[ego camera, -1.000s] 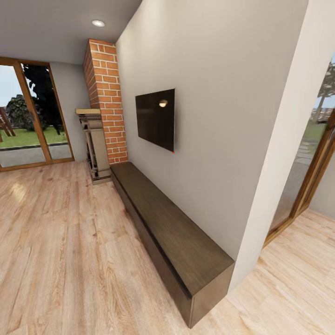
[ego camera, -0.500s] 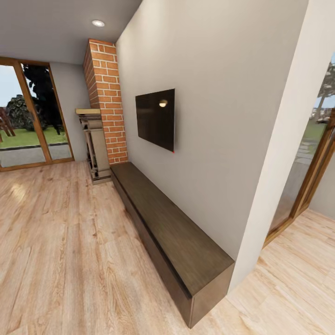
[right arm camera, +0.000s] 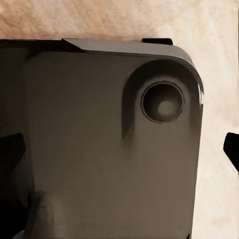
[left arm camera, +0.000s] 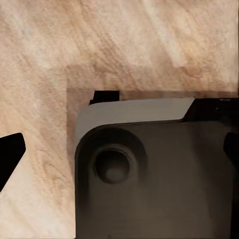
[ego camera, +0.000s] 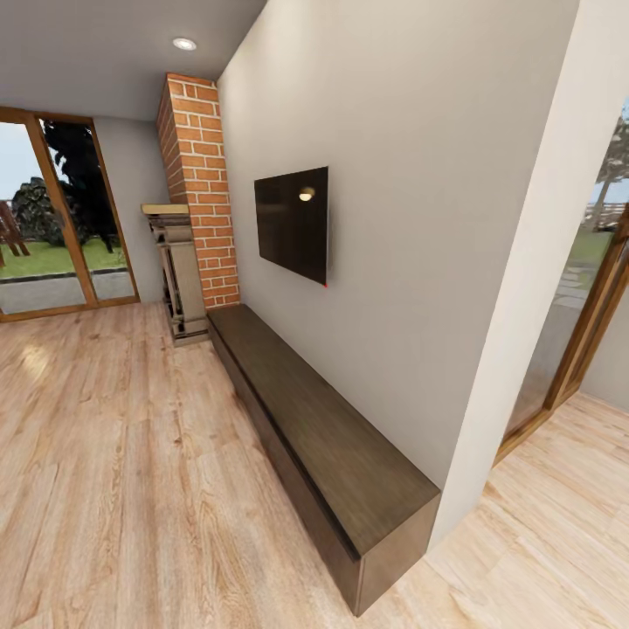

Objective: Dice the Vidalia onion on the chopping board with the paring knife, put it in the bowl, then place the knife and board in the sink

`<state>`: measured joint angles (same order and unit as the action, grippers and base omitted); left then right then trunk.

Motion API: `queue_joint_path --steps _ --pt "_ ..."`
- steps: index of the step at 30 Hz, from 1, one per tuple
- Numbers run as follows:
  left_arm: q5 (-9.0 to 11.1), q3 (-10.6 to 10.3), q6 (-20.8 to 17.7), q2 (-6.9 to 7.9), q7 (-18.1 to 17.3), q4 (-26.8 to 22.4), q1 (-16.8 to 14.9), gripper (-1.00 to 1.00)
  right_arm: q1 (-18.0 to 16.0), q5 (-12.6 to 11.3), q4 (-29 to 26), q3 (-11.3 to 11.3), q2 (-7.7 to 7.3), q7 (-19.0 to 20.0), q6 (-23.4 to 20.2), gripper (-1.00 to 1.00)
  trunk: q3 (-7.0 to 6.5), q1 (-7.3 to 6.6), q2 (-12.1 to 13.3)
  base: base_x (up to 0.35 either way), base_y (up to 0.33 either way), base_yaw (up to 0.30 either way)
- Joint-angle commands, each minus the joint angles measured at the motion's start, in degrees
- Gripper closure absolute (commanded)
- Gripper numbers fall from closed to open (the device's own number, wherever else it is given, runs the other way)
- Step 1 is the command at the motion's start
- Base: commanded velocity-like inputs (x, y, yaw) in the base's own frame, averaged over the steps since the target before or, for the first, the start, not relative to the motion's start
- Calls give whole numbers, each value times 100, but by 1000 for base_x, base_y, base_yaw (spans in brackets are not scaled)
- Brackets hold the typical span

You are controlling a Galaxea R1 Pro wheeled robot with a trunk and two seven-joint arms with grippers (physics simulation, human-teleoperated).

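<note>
Head view finds me in a living room, facing a grey wall (ego camera: 419,218) with a dark television (ego camera: 293,223) above a long dark bench (ego camera: 323,437), a brick column (ego camera: 199,188) beyond. Left wrist view shows my left gripper (left arm camera: 119,152) spread wide over my grey base (left arm camera: 154,174) and the wooden floor (left arm camera: 99,40); my right gripper (right arm camera: 119,149) is likewise parted. No task item is in sight.

The left pincer (left arm camera: 119,149) is seen with its black fingertips (left arm camera: 10,152) spread wide apart, nothing held between them. The right pincer (right arm camera: 122,147) is likewise held open, its dark fingertips (right arm camera: 231,149) set far apart. Beneath both, the robot's dark grey rounded base (right arm camera: 99,139) is seen.
</note>
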<state>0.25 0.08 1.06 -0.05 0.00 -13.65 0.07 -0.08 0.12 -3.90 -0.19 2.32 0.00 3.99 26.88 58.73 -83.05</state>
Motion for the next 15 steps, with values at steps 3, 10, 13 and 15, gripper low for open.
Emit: queue_joint_path --steps 3,10,13,15 --pt "2 1 18 -2 0 -237 0 -100 0 7 -118 0 -3 -5 441 -100 5 0 -2 0 0 0" --pt "-4 -14 49 18 -7 -967 -7 -100 0 14 -676 -6 -11 -40 1454 -100 5 0 -2 0 0 0" --pt "-11 -16 260 44 -8 -1429 -14 -100 0 20 -1550 -7 -12 -219 1532 -100 5 0 -2 0 0 0" --pt "-14 -16 308 47 -4 -1671 -15 -100 0 18 -2008 -7 -9 -429 1539 -100 5 0 -2 0 0 0"
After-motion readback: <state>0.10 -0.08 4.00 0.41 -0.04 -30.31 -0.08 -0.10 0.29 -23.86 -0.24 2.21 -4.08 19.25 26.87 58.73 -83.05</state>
